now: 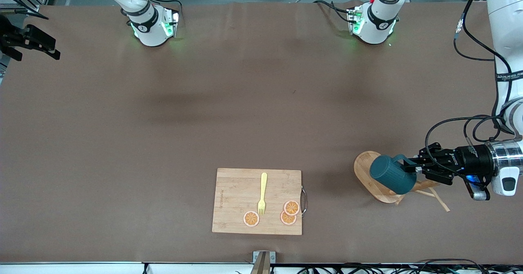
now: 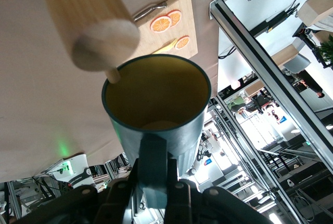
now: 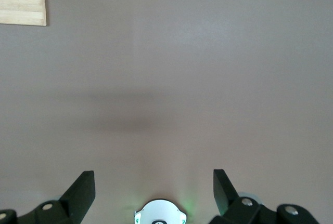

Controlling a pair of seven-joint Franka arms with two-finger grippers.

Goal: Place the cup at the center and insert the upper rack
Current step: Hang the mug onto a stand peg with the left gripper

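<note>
Teal cup (image 1: 391, 174) lies sideways, handle clenched in left hand (image 1: 413, 168), over the rack (image 1: 374, 180).

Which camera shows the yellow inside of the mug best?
The left wrist view: it looks straight into the cup, held by its handle in the left end effector. The front view shows only its teal ribbed outside. The right wrist view shows none of it.

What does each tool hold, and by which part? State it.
The left tool is shut on the cup, gripping its handle, over the upper rack. The right tool is open and holds nothing.
</note>
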